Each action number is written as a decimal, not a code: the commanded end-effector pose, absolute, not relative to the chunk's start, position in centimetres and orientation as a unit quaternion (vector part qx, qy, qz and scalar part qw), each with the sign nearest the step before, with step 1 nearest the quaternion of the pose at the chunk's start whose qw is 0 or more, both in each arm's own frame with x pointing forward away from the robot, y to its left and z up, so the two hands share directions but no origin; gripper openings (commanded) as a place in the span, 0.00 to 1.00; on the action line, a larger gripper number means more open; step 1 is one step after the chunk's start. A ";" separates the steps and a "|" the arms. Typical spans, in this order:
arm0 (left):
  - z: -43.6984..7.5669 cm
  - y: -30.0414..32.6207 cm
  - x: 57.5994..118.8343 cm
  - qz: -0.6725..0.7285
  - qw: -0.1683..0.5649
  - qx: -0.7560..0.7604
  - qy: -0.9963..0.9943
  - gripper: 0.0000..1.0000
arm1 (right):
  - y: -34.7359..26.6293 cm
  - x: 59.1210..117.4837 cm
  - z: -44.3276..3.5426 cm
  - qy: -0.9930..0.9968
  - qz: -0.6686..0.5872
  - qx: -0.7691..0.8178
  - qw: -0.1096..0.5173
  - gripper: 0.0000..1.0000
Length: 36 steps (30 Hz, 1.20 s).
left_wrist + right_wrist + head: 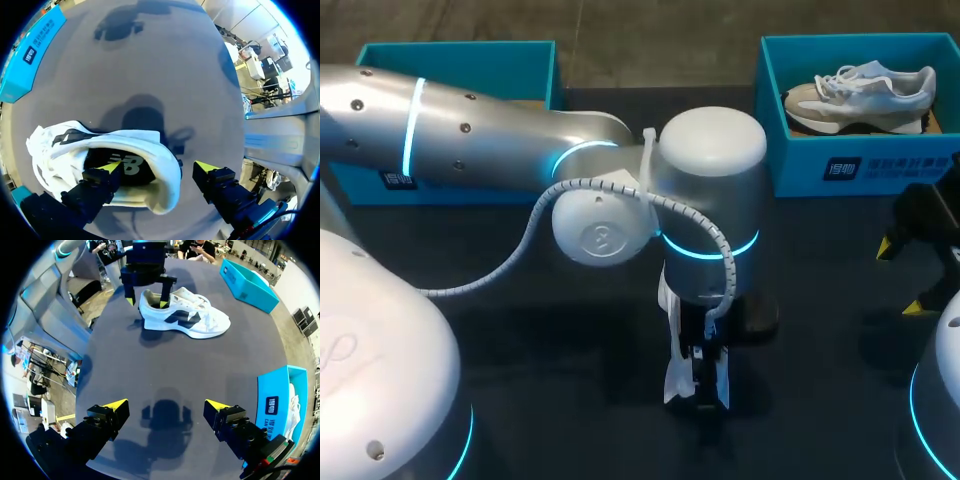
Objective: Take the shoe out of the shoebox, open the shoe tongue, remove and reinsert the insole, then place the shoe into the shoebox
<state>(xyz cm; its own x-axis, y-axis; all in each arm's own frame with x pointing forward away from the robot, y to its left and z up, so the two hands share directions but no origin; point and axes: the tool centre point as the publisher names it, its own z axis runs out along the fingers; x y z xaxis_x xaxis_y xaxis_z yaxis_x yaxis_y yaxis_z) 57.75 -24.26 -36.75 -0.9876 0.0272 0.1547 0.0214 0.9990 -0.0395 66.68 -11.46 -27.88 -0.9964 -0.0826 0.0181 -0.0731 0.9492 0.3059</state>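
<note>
A white shoe with a black side mark lies on its sole on the dark table, outside the boxes. My left gripper stands open over its heel. One finger is down inside the shoe's opening above the black insole. The other finger is outside the heel, apart from it. In the head view the left gripper points straight down and hides most of the shoe. My right gripper hangs open and empty over bare table, well short of the shoe, at the table's right side.
A teal shoebox at the back right holds a second, grey-and-white shoe. Another teal box stands at the back left, largely behind my left arm. Bare dark tabletop lies between the right gripper and the shoe.
</note>
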 end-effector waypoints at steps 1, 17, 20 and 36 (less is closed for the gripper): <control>-37.5 -24.6 56.7 0.013 0.065 -0.009 -0.998 0.82 | -11.5 66.6 -27.9 -0.987 -0.153 0.039 0.014 1.00; -38.5 -24.4 56.8 0.006 0.042 0.015 -0.999 0.49 | -11.5 66.6 -27.9 -0.987 -0.153 0.039 0.014 1.00; -38.6 -24.5 56.9 0.005 0.040 0.017 -0.999 0.44 | -11.5 66.6 -27.9 -0.987 -0.153 0.039 0.014 1.00; -36.8 -22.8 58.9 0.009 0.026 0.022 -0.999 0.00 | -11.5 66.6 -27.9 -0.987 -0.153 0.039 0.014 1.00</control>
<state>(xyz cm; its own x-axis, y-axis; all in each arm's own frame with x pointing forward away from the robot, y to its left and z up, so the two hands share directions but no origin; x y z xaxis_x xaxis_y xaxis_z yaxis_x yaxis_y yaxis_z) 58.22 -24.14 -38.43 -0.9975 -0.0350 0.0619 -0.0351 0.9994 -0.0018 66.68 -11.46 -27.88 -0.9964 -0.0826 0.0181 -0.0731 0.9492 0.3059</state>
